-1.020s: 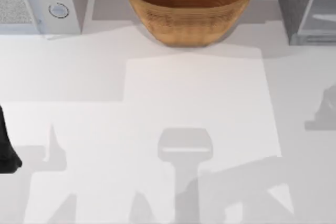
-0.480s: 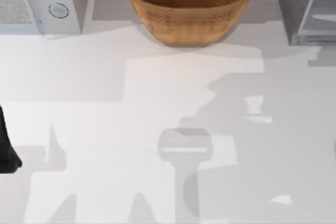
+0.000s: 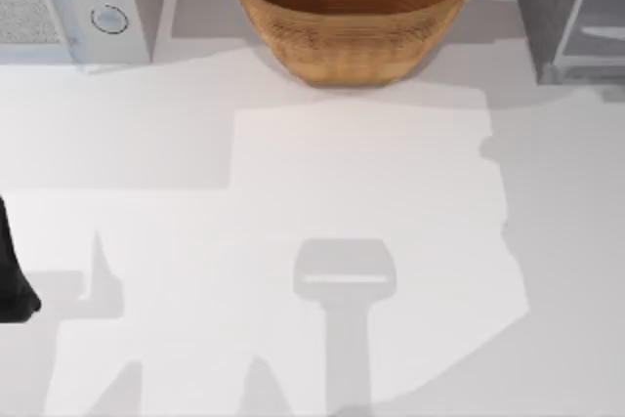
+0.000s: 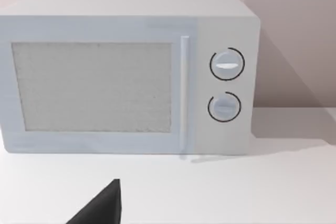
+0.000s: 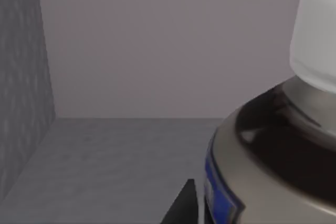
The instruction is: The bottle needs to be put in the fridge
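Observation:
The bottle (image 5: 273, 156) looms close in the right wrist view, with a white cap, a dark neck and a blue-edged label. My right gripper (image 5: 210, 208) is shut on it, and one dark fingertip (image 5: 181, 205) shows beside the label. Behind the bottle are a mottled grey wall (image 5: 21, 77), a grey floor and a plain back wall, so it sits inside a grey compartment. In the top view the fridge (image 3: 547, 7) stands at the far right. My left gripper (image 3: 12, 285) is parked at the table's left edge.
A white microwave (image 3: 117, 7) with two round knobs stands at the back left, and it faces the left wrist camera (image 4: 131, 77). A wicker basket (image 3: 352, 17) sits at the back centre. Arm shadows lie across the white table (image 3: 293, 173).
The large shadow over the right half of the table has shifted and shrunk toward the right edge. The basket, microwave, fridge and left arm have not moved.

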Motion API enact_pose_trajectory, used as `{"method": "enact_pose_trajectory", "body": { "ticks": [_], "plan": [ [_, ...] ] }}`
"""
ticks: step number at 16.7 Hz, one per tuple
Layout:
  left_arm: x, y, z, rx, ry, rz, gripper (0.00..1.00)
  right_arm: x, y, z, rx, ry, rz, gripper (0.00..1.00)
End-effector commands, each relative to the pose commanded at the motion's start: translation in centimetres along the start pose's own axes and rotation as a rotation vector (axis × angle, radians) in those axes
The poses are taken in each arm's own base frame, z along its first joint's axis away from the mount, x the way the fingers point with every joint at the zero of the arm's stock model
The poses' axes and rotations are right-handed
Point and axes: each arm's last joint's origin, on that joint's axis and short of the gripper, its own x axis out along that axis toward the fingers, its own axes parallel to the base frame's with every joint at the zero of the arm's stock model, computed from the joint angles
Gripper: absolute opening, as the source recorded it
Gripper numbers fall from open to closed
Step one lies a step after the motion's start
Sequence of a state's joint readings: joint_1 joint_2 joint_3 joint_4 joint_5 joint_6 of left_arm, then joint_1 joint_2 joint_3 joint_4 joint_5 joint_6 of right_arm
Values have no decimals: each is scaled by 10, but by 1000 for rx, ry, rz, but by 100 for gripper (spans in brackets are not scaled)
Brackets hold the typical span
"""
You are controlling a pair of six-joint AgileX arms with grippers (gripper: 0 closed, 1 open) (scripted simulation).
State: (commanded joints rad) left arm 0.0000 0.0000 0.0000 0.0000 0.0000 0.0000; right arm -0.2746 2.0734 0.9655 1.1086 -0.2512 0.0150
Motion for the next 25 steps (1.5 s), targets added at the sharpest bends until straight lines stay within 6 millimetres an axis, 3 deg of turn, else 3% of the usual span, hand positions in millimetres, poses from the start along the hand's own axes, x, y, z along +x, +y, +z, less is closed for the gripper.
{"method": "enact_pose_trajectory", "body": {
  "ticks": [9,12,16,18,21,25],
  "plan": [
    [0,0,0,0,0,0,100,7,-1,-12,6,18,4,1],
    [0,0,0,0,0,0,100,29,-1,-20,12,43,4,1],
    [0,0,0,0,0,0,100,74,-5,0,-6,-29,5,1],
    [0,0,0,0,0,0,100,91,-5,1,-5,-29,4,1],
    [0,0,0,0,0,0,100,103,-2,-9,3,5,4,1],
    [0,0,0,0,0,0,100,104,-2,-9,3,6,4,1]
  ]
}}
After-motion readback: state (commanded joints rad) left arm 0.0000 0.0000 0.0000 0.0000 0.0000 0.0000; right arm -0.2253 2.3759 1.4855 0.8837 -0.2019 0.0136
